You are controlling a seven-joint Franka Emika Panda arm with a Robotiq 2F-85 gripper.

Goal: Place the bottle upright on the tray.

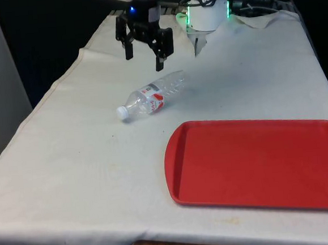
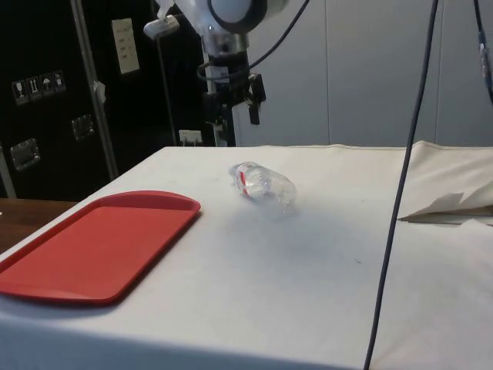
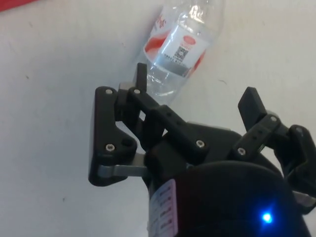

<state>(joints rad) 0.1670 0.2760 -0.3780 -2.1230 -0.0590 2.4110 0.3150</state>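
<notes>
A clear plastic bottle (image 1: pixel 152 98) with a red-and-white label and a white cap lies on its side on the white cloth, cap towards the front view's left. In the side view the bottle (image 2: pixel 264 183) rests beyond the tray. My gripper (image 1: pixel 144 56) hangs open in the air above and behind the bottle, holding nothing. From the side the gripper (image 2: pixel 233 117) is well above the bottle. In the wrist view the bottle (image 3: pixel 181 44) lies beyond the spread fingertips (image 3: pixel 141 75). The red tray (image 1: pixel 258 163) is bare, towards the front view's right and nearer the camera.
The robot's white base (image 1: pixel 207 8) stands at the table's far end with crumpled cloth (image 1: pixel 263 13) beside it. A black cable (image 2: pixel 408 169) hangs across the side view. The red tray (image 2: pixel 96 243) reaches close to the table's edge.
</notes>
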